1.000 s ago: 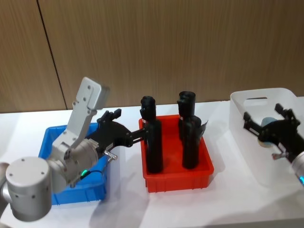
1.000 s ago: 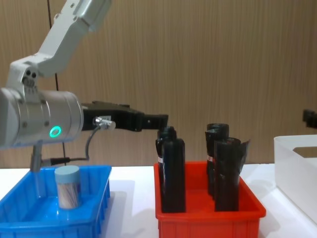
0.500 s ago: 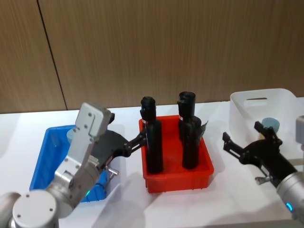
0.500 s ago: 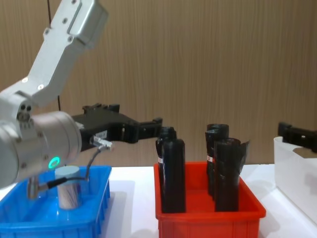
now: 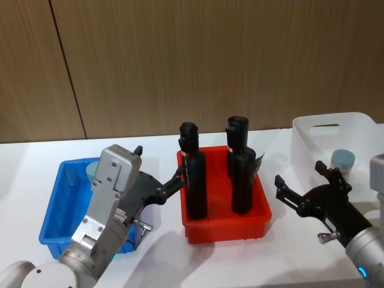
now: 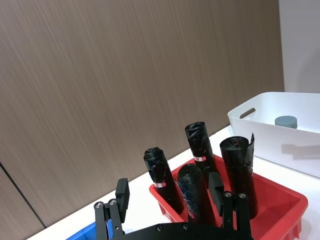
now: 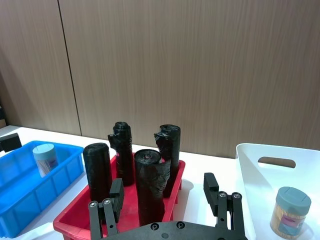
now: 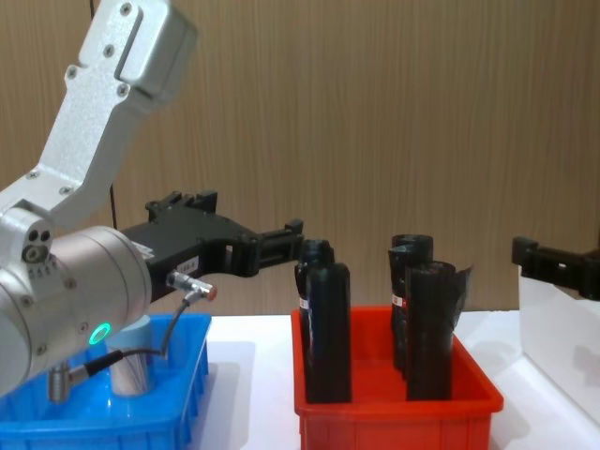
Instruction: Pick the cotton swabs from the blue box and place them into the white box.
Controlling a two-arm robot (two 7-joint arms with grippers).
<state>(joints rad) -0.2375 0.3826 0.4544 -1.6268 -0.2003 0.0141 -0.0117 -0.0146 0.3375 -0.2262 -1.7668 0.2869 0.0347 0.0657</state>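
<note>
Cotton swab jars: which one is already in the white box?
The jar standing alone in the white box, on the robot's right. The other jar stands in the blue box on the left.

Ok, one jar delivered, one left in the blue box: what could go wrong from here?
1. The open left gripper has a fingertip beside the black bottles in the red bin; swinging to the last cotton swabs in the blue box could topple one.
2. The left arm partly hides that jar from the head view, so the grasp may land off-centre.
The open right gripper hangs by the white box.
</note>
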